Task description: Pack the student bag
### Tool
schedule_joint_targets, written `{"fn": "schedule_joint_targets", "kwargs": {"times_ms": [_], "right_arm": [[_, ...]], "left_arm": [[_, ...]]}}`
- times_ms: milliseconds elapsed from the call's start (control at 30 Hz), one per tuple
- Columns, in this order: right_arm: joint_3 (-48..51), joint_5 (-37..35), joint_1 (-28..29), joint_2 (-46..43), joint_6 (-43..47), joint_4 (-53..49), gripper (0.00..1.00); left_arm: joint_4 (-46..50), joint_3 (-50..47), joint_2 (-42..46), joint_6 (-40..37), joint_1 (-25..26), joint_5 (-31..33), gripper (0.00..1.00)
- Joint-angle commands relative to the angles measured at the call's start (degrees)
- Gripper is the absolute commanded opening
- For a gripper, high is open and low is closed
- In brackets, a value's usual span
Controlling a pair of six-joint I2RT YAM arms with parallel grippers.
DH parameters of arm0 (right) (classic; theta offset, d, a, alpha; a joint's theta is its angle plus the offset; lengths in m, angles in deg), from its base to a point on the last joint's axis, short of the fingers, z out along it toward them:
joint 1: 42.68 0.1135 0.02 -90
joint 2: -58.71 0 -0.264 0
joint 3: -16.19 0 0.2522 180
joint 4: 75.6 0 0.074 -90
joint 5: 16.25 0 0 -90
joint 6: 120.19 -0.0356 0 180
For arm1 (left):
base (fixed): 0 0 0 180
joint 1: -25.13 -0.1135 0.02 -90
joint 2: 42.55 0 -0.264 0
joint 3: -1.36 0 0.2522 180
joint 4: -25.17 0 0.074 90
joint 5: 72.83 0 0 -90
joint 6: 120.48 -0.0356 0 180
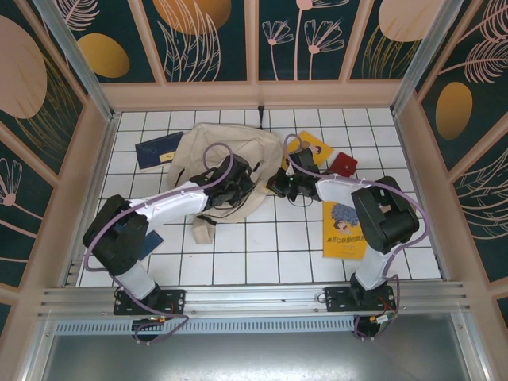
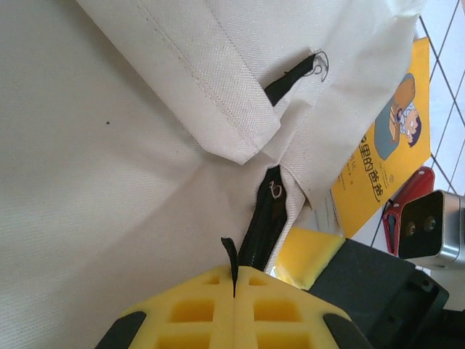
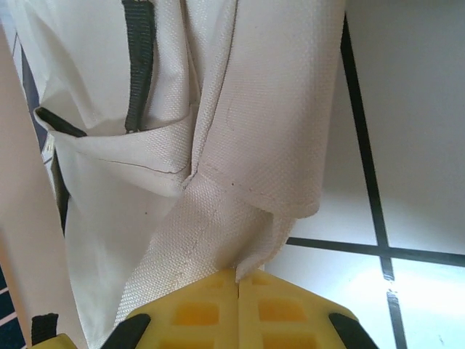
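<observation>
The student bag (image 1: 208,151) is a beige fabric backpack lying on the white tiled floor at centre left. My left gripper (image 1: 236,185) rests on its right part. In the left wrist view this gripper (image 2: 234,282) is shut on the thin black pull tab (image 2: 231,256) of a dark zipper (image 2: 266,222). My right gripper (image 1: 279,184) meets the bag's right edge. In the right wrist view that gripper (image 3: 238,282) is shut on a fold of the bag's cloth (image 3: 254,251) beside a woven beige strap (image 3: 182,247).
A yellow book (image 1: 344,230) lies right of centre, and another yellow book (image 1: 314,146) lies behind the right gripper next to a red case (image 1: 344,163). A dark blue notebook (image 1: 158,149) sits left of the bag. Wooden walls enclose the floor.
</observation>
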Motion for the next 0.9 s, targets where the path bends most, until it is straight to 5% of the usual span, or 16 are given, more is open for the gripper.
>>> {"fn": "schedule_joint_targets", "kwargs": {"times_ms": [0, 867], "right_arm": [[-0.5, -3.2, -0.5, 0.7, -0.7, 1.2, 0.0], [-1.6, -16.2, -3.0, 3.7, -0.3, -5.0, 0.0]], "left_arm": [[2.6, -1.6, 1.3, -2.4, -0.4, 2.7, 0.0], [15.2, 1.5, 3.4, -18.1, -0.4, 3.0, 0.0]]}}
